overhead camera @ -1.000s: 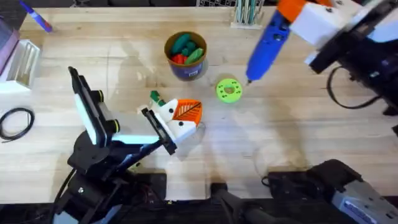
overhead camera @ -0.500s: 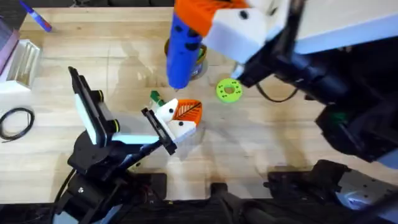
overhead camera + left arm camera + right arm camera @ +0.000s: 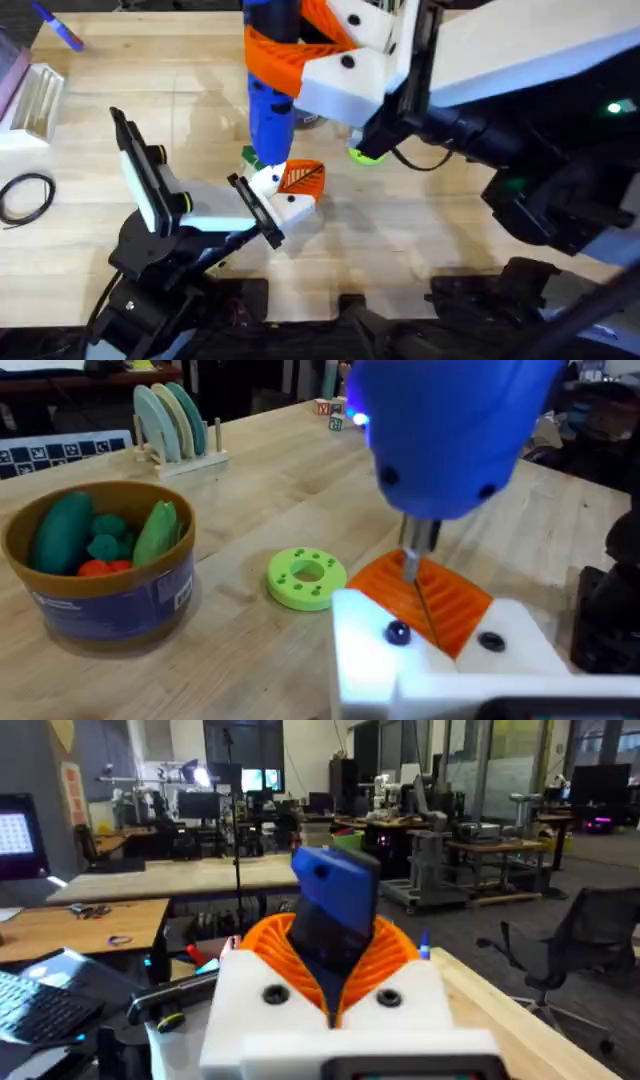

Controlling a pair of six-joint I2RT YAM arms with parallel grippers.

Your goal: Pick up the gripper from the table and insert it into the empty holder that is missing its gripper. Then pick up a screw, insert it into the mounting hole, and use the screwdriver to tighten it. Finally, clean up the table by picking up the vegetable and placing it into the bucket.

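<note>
Right end effector (image 3: 335,1005), clamped on the screwdriver (image 3: 270,120), has swung in from the table's far right; tip now hangs just above the holder (image 3: 283,195), part of the left end effector (image 3: 262,205). Tightening step imminent. Vegetable not yet in bucket (image 3: 100,610).
</note>
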